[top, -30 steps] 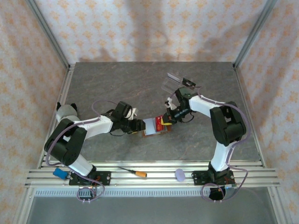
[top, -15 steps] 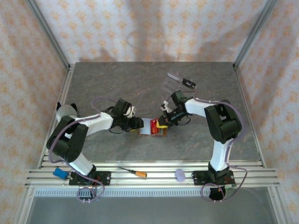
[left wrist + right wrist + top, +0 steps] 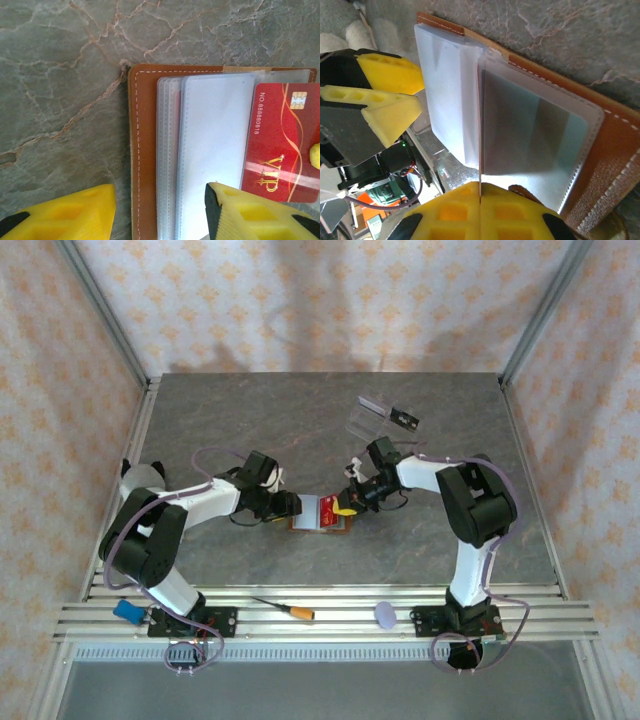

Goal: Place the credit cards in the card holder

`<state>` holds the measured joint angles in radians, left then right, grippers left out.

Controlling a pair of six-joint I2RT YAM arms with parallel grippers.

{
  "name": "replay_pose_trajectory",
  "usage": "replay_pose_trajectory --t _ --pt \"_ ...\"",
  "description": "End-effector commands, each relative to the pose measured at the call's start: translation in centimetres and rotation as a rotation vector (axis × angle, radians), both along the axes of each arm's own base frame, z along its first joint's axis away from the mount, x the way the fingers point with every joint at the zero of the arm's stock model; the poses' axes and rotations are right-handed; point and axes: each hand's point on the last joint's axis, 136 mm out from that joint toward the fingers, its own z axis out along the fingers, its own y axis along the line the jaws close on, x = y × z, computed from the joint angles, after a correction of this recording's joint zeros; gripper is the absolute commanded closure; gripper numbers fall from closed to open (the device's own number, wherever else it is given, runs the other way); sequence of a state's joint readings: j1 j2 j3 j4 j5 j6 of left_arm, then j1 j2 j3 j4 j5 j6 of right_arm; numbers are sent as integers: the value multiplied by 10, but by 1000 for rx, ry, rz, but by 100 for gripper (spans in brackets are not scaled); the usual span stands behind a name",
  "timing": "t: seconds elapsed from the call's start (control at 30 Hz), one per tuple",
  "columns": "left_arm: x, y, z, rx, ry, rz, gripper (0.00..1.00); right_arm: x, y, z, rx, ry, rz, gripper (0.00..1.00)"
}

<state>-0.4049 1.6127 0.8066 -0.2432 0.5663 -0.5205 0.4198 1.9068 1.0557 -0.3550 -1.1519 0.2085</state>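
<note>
We see the card holder (image 3: 318,514) lying open at the middle of the table (image 3: 250,420). Our left gripper (image 3: 160,212) has its jaws half apart over the holder's left edge. Our right gripper (image 3: 346,506) is clamped on the red card (image 3: 277,145), which is held at a slant over the holder's clear sleeves (image 3: 210,150).

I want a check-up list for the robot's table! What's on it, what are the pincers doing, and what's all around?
Surface: grey marbled table; no spills seen.
Job's things: brown card holder lying open, clear sleeves facing up; red card partly over the sleeves.
Clutter: clear tray at the back; screwdriver, purple disc and blue thing on the front rails.
Pincers: left pincer open, straddling the holder's stitched edge; right pincer shut on the red card.
Cables: purple cables looping along both arms, off the holder.
Surroundings: patterned walls, metal frame posts.
</note>
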Motion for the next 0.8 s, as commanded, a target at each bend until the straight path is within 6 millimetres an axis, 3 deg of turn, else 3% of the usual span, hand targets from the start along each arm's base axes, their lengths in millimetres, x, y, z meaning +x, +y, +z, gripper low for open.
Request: replay_pose_trajectory --t 0.0,0.17,0.4,0.77 --pt "7 3 7 19 -41 -16 50 -10 2 3 49 34 34 100" --pt "8 1 4 19 -32 -23 53 -13 5 7 85 49 61 100" --pt "10 -1 2 17 -27 -28 55 -11 7 -7 72 89 76 100" --pt "6 2 -10 43 8 -37 65 -6 11 -4 93 93 85 100"
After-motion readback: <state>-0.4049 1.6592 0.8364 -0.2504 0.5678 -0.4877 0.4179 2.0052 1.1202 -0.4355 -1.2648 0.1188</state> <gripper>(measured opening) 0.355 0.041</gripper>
